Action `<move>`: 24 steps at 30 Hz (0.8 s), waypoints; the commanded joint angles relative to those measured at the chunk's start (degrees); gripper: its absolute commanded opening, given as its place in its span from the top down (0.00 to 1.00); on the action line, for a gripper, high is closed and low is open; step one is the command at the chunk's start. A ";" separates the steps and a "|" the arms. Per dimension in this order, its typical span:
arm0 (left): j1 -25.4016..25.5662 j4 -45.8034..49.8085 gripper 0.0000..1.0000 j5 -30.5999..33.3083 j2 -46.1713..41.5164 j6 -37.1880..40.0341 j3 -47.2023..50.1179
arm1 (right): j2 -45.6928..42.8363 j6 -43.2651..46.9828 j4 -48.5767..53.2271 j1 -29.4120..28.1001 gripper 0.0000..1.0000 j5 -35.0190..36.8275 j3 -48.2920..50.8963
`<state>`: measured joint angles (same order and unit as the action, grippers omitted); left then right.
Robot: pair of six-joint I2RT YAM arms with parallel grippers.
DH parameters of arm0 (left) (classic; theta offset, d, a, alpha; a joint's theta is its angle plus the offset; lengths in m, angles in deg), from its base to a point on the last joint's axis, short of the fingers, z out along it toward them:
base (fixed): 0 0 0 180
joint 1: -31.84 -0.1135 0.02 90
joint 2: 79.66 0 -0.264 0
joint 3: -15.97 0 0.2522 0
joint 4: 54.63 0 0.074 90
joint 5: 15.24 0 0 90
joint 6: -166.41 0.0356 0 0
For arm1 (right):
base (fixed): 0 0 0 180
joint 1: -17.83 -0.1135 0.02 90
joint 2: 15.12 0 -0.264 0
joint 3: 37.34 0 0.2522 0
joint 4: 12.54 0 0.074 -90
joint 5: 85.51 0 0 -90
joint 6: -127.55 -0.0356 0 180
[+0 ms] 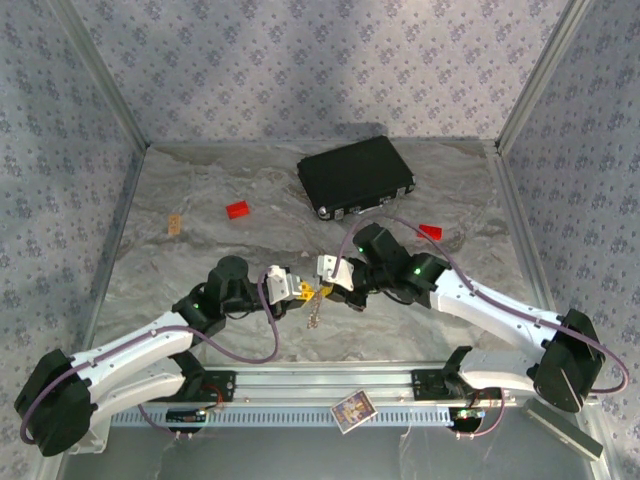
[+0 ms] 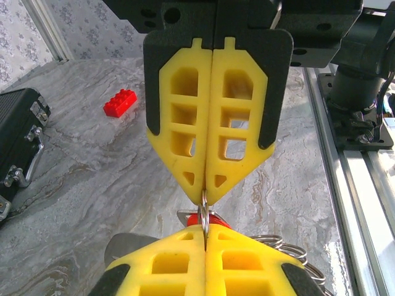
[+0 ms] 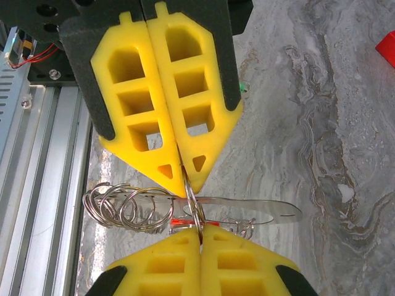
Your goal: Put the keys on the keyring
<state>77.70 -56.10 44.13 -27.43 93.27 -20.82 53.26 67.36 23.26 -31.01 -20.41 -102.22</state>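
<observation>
The thin shiny wire keyring [image 3: 192,200] looks light, stiff and slippery, so the left pincer [image 3: 182,179] and right pincer [image 3: 201,231] each clamp its rim edge-on.

Black case [image 1: 355,176]; red block [image 1: 238,210]; yellow jaws; grey marbled tabletop [image 1: 180,260]; pale lilac walls [image 1: 300,70], floral print.

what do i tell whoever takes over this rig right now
left hand: shut, tips pinching the keyring wire.
right hand: shut on the same wire, tip to tip with the left.
keyring is held between them above the table, with a bunch of split rings on one side and a flat metal blade on the other.
red key tag sits right at the pinch; can't tell if it's threaded on.
left: finish threading the keys, then check.
</observation>
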 commanded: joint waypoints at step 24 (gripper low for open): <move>0.35 -9.37 1.00 -1.46 -0.91 -1.71 3.02 | -2.61 -9.69 -11.34 0.30 0.74 -2.82 7.09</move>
<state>77.70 -61.32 44.15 -27.54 92.70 -17.96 51.64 60.36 15.57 -30.88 -21.48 -96.51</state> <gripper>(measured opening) 0.046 0.254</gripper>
